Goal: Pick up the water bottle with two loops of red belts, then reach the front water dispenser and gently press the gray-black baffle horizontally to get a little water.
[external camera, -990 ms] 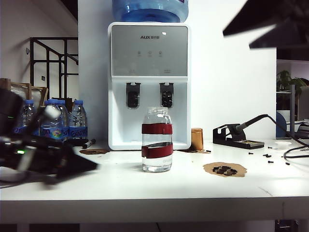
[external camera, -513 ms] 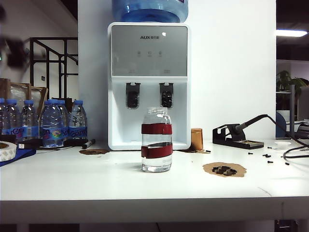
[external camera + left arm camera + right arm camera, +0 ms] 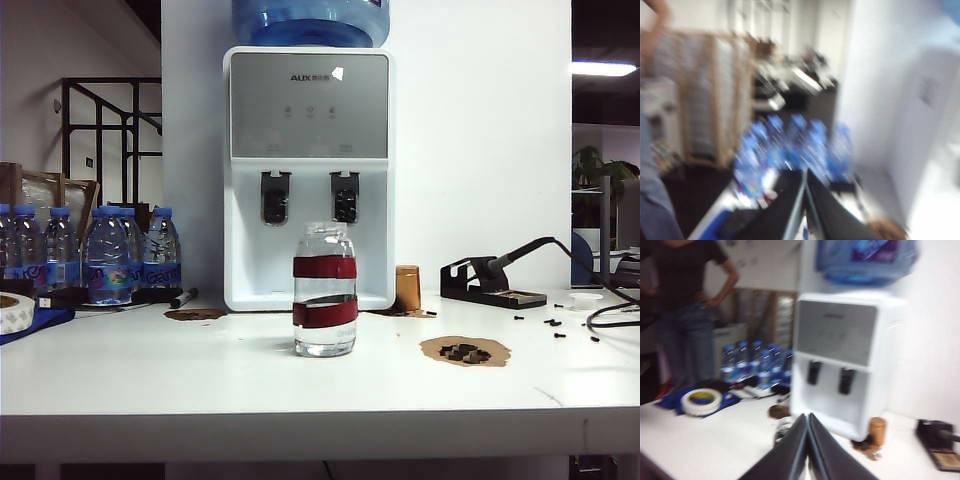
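Note:
The water bottle (image 3: pixel 325 290), clear with two dark red bands, stands upright on the white table in front of the water dispenser (image 3: pixel 309 110). The gray-black baffle (image 3: pixel 275 197) is the left of the dispenser's two dark levers. Neither arm shows in the exterior view. In the blurred left wrist view, my left gripper (image 3: pixel 805 172) is shut and empty, pointing at blue-capped bottles (image 3: pixel 790 145). My right gripper (image 3: pixel 807 416) is shut and empty, back from the table and pointing at the dispenser (image 3: pixel 840 335). The bottle's neck (image 3: pixel 784 427) shows beside its fingers, and the baffle (image 3: pixel 814 372) beyond.
Blue-capped bottles (image 3: pixel 110 255), a tape roll (image 3: pixel 12 312) and a marker (image 3: pixel 184 297) lie at the left. A brown cup (image 3: pixel 407 287), a soldering stand (image 3: pixel 490 280) and a cork mat (image 3: pixel 465 350) sit at the right. A person (image 3: pixel 685 305) stands behind the table's left end.
Both arms have left the exterior view: the left one from low at the table's left, the right one from the upper right. The bottle has not moved.

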You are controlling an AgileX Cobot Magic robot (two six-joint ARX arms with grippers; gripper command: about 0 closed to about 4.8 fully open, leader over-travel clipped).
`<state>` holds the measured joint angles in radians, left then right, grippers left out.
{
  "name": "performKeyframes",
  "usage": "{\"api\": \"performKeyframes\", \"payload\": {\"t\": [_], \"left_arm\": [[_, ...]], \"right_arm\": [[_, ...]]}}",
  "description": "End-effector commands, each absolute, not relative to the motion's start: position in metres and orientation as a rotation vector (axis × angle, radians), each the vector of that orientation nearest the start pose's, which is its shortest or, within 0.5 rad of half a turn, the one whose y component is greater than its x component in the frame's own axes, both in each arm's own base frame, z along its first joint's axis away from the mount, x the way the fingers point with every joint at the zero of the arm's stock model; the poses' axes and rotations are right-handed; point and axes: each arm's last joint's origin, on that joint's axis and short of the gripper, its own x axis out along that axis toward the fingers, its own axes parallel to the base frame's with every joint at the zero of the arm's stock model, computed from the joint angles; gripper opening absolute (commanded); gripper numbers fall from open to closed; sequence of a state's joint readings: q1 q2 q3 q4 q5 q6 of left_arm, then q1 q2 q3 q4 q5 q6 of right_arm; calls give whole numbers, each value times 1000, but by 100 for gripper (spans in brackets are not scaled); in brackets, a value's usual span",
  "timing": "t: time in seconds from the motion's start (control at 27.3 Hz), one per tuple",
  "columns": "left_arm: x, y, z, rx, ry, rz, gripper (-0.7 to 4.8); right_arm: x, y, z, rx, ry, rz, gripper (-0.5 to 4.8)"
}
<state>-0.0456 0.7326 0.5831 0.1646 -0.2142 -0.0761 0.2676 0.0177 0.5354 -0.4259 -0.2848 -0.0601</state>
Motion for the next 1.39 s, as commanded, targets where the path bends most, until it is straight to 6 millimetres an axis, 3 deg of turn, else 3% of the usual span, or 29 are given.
{"api": "performKeyframes", "payload": {"t": [0.04,0.22,0.51,0.73,0.88,1.21,1.39], "left_arm": [[145,-3,300,-80,68,93,-5],[97,-1,308,-87,-16,91,-5],[24,1,303,-98,-176,25,-5],[24,0,285,-81,39,0,-5],[27,-1,276,-54,102,-50,-5],[43,-2,257,-9,117,-50,-5],[55,-1,236,4,171,12,-1]], "right_arm": [[29,16,282,-46,-33,519,-3],[37,18,268,-31,41,521,-3],[64,25,239,50,-39,521,-3],[81,28,210,76,-103,470,-3],[86,24,205,94,-137,281,-3],[92,29,173,138,-27,408,-3],[93,30,166,146,-3,423,-3]]}}
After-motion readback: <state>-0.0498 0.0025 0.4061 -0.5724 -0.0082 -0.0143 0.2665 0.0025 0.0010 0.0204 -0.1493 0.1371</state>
